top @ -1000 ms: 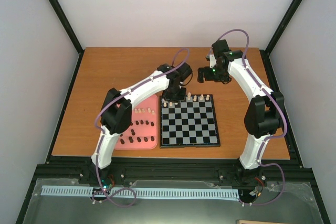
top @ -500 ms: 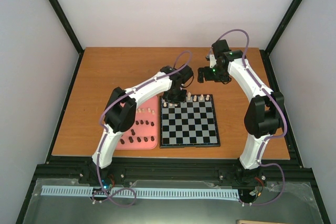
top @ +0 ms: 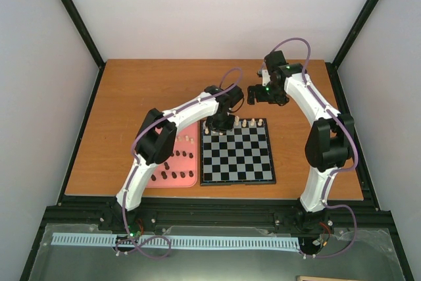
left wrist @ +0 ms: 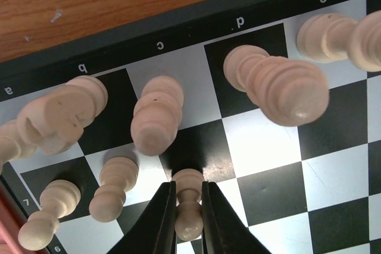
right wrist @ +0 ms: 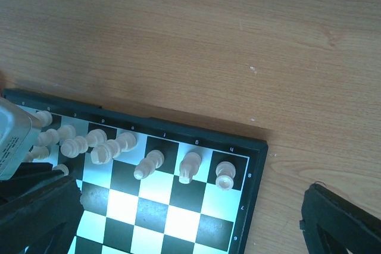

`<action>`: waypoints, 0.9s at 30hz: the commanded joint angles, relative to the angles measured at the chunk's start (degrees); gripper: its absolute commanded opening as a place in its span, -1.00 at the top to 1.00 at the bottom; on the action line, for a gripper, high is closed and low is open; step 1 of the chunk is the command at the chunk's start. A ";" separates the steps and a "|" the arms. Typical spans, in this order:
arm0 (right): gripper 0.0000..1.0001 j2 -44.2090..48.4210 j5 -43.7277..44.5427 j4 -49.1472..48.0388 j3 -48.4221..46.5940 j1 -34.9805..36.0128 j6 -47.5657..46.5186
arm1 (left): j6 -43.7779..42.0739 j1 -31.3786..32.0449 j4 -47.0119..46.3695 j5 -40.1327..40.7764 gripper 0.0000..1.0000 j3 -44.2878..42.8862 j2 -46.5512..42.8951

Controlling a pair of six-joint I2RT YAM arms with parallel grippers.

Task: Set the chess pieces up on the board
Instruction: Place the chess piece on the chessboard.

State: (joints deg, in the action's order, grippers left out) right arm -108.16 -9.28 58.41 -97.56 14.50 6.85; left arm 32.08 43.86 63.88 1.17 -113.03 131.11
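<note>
Your left gripper (left wrist: pixel 187 190) is clamped on a cream pawn (left wrist: pixel 189 221), which stands upright at a dark square in the board's (top: pixel 238 162) second row from the far edge, beside two other pawns (left wrist: pixel 113 188) and just in front of the cream back row (left wrist: pixel 156 120). Your right gripper (top: pixel 252 93) hangs wide open and empty over the table (top: pixel 131 97), just beyond the board's far edge. Dark pieces (top: pixel 172 174) lie on the pink tray (top: pixel 191 182) left of the board.
</note>
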 commanded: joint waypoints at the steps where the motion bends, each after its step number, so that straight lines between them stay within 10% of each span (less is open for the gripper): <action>1: -1.00 -0.91 -0.09 -0.26 -0.63 -0.37 -0.18 | -1.12 0.35 -0.88 1.14 0.86 -2.85 0.63; 27: -1.00 -1.15 -0.74 -0.28 -0.38 -0.44 -0.35 | -1.57 0.35 -1.82 1.20 0.60 -3.38 2.07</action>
State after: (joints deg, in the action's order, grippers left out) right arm -108.90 -9.74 58.41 -97.56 14.50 6.85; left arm 31.31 43.86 62.65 2.15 -114.39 132.53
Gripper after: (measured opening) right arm 0.999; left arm 0.181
